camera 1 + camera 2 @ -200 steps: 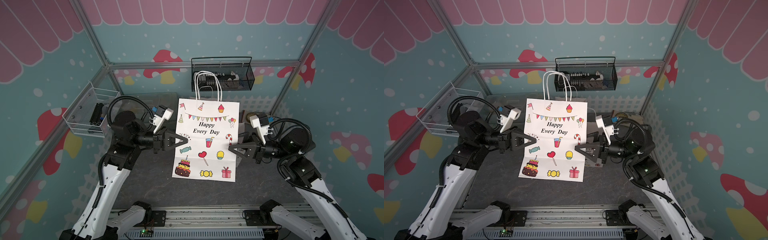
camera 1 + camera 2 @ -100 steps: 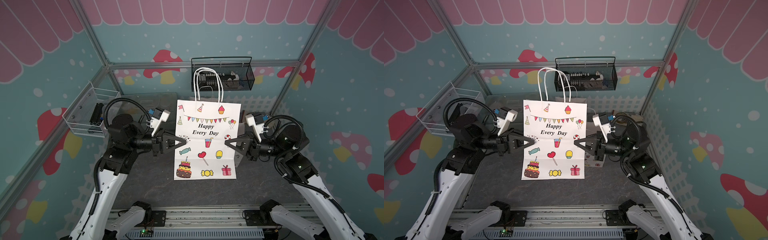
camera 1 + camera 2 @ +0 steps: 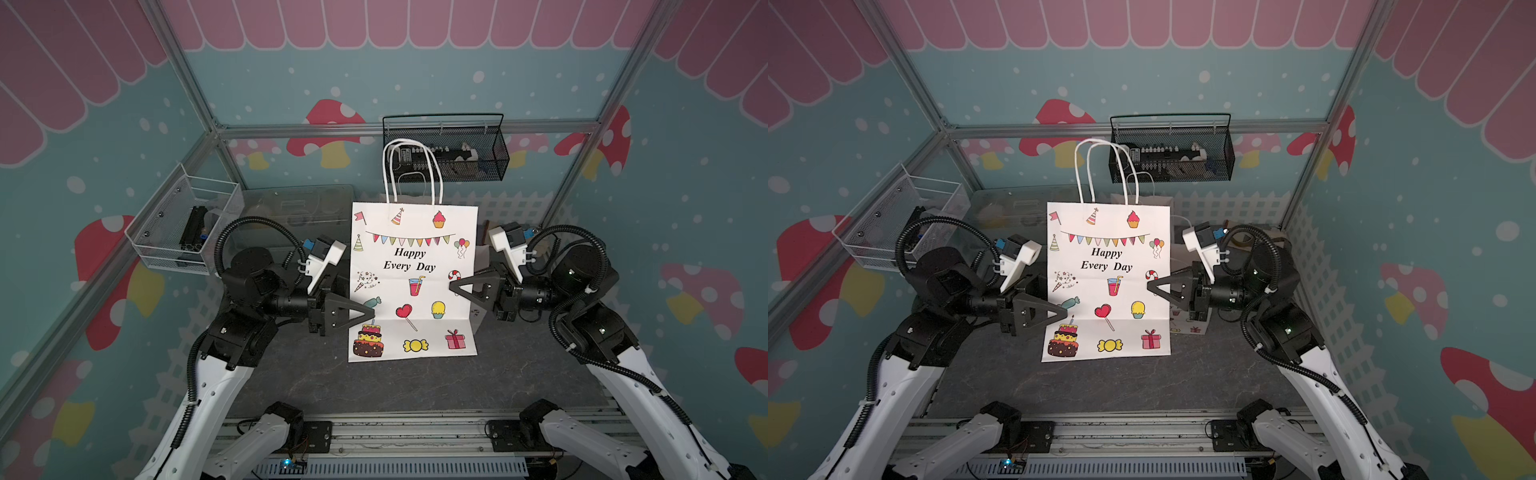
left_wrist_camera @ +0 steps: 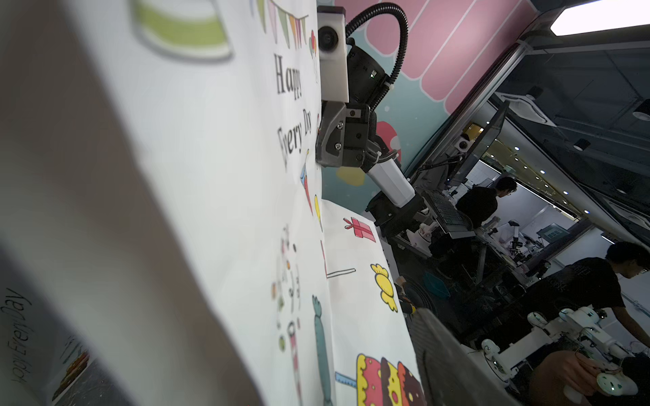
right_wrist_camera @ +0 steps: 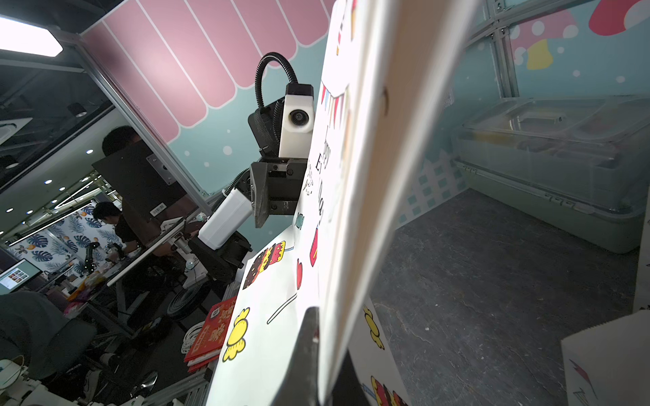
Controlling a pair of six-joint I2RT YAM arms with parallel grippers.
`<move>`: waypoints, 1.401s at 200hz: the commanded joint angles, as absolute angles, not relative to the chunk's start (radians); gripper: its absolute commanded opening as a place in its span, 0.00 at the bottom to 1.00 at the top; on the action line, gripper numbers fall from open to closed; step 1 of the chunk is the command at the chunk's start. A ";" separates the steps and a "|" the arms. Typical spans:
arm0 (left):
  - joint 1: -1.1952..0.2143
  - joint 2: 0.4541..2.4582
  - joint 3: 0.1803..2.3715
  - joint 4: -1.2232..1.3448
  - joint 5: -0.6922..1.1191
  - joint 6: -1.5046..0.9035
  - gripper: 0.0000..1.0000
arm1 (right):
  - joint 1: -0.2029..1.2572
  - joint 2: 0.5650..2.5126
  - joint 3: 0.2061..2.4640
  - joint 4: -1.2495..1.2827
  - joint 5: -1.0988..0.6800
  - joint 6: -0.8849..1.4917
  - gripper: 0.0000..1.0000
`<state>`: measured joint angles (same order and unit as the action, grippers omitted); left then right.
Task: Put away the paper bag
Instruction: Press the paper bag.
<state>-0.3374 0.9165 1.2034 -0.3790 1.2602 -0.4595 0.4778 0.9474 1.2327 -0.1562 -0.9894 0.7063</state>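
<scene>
Evidently little was finished: the white paper bag (image 3: 413,282) printed with party pictures and "Happy Every Day" was held up above the dark stone-look tabletop (image 3: 374,386), between both arms, not yet stowed. The right gripper (image 3: 452,286) pinched its right edge shut; the left gripper (image 3: 370,312) straddled the left edge, jaws parted, gripping nothing.

The paper bag (image 3: 411,286) hangs in the air above the bench (image 3: 374,386) between the two claws — left claw (image 3: 368,309) at its left edge, right claw (image 3: 453,286) at its right. Behind the left claw sits a lidded bin (image 3: 291,205), with a wire tray (image 3: 166,237) further out to that claw's left. A mesh basket (image 3: 492,164) hangs behind the paper bag, and a smaller bag (image 3: 1192,328) sits on the bench beneath the right claw.
</scene>
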 commanded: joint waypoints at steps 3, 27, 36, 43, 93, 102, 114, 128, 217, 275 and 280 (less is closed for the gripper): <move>-0.357 0.911 1.189 -0.394 1.199 -0.430 0.72 | 0.476 0.963 1.259 -0.116 -0.997 0.688 0.00; -0.357 0.916 1.207 -0.450 1.150 -0.385 0.58 | 0.477 0.977 1.257 -0.146 -0.999 0.652 0.00; -0.357 0.917 1.213 -0.471 1.136 -0.369 0.51 | 0.477 0.979 1.262 -0.170 -0.993 0.632 0.00; -0.357 0.917 1.214 -0.480 1.134 -0.365 0.45 | 0.477 0.976 1.264 -0.183 -0.991 0.621 0.00; -0.357 0.913 1.211 -0.498 1.125 -0.353 0.14 | 0.477 0.934 1.289 -0.268 -0.985 0.538 0.00; -0.357 0.913 1.212 -0.499 1.126 -0.354 0.10 | 0.477 0.927 1.292 -0.279 -0.982 0.529 0.00; -0.357 0.913 1.216 -0.502 1.125 -0.358 0.04 | 0.477 0.919 1.293 -0.291 -0.982 0.520 0.00; -0.359 0.905 1.221 -0.502 1.121 -0.362 0.00 | 0.477 0.909 1.285 -0.298 -0.989 0.514 0.09; -0.380 0.881 1.267 -0.502 1.114 -0.380 0.00 | 0.484 0.889 1.206 -0.258 -1.031 0.526 0.57; -0.396 0.876 1.266 -0.496 1.095 -0.376 0.00 | 0.519 0.906 1.216 -0.306 -1.013 0.478 0.37; -0.398 0.875 1.266 -0.494 1.094 -0.377 0.00 | 0.522 0.907 1.215 -0.311 -1.009 0.473 0.35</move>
